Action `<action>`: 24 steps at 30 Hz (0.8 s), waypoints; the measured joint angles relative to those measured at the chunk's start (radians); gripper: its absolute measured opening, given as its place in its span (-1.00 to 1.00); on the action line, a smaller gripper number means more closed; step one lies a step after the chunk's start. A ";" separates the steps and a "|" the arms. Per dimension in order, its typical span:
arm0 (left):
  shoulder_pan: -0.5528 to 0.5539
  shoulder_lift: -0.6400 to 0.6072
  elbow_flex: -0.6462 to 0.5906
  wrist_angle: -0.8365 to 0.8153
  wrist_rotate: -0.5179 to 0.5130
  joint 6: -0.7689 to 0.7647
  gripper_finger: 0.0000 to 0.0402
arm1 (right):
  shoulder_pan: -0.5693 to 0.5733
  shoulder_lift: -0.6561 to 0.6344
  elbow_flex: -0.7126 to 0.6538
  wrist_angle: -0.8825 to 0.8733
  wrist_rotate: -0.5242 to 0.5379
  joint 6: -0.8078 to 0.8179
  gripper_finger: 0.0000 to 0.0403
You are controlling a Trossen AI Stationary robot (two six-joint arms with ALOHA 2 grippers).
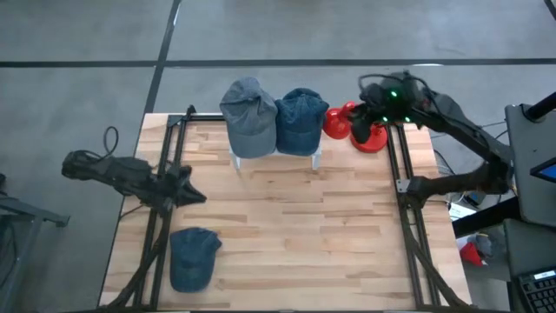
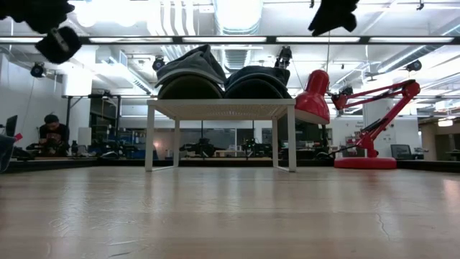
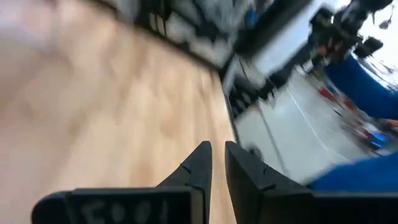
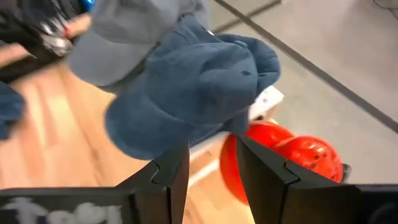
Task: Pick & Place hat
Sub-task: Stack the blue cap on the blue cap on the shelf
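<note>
Two hats sit side by side on a small white stand [image 1: 276,156] at the table's far middle: a grey-blue hat [image 1: 248,117] and a darker blue hat [image 1: 300,120]. Both rest on the stand top [image 2: 219,108], crowns up. A third blue cap [image 1: 193,257] lies flat on the table near its left near corner. My right gripper [image 4: 212,149] is only partly open and empty, hovering high just right of the darker blue hat [image 4: 193,87], above the red lamp. My left gripper [image 3: 216,152] is shut and empty, hovering over the table's left side [image 1: 193,193], beyond the blue cap.
A red desk lamp [image 1: 356,126] stands at the far right corner beside the stand, under my right gripper. Dark frame rails [image 1: 401,187] run along the table's left and right sides. Bare wood [image 1: 304,235] stretches across the table's middle and near part.
</note>
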State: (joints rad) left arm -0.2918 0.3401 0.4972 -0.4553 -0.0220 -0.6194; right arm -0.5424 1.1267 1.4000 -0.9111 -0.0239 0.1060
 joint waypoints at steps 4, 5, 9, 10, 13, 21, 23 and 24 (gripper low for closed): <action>-0.005 0.110 0.047 -0.089 0.178 -0.184 -0.77 | 0.022 -0.114 -0.130 0.093 -0.011 0.076 -0.39; -0.007 0.135 0.060 -0.113 0.229 -0.223 -0.77 | 0.027 -0.138 -0.159 0.112 -0.012 0.092 -0.39; -0.023 0.226 0.128 -0.244 0.346 -0.344 -0.77 | 0.048 -0.209 -0.251 0.180 -0.012 0.129 -0.36; -0.029 0.246 0.144 -0.277 0.359 -0.370 -0.77 | 0.052 -0.222 -0.270 0.193 -0.012 0.131 -0.35; -0.047 0.299 0.182 -0.341 0.378 -0.459 -0.77 | 0.061 -0.245 -0.315 0.238 -0.013 0.135 -0.33; -0.105 0.418 0.198 -0.344 0.434 -0.778 -0.77 | 0.061 -0.239 -0.354 0.307 -0.013 0.148 -0.35; -0.121 0.448 0.198 -0.335 0.441 -0.859 -0.77 | 0.061 -0.235 -0.359 0.313 -0.014 0.133 -0.37; -0.128 0.463 0.198 -0.322 0.443 -0.896 -0.77 | 0.061 -0.235 -0.360 0.319 -0.013 0.124 -0.38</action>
State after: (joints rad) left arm -0.4200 0.8034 0.6952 -0.7770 0.4206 -1.5154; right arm -0.4816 0.8921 1.0395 -0.5921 -0.0365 0.2297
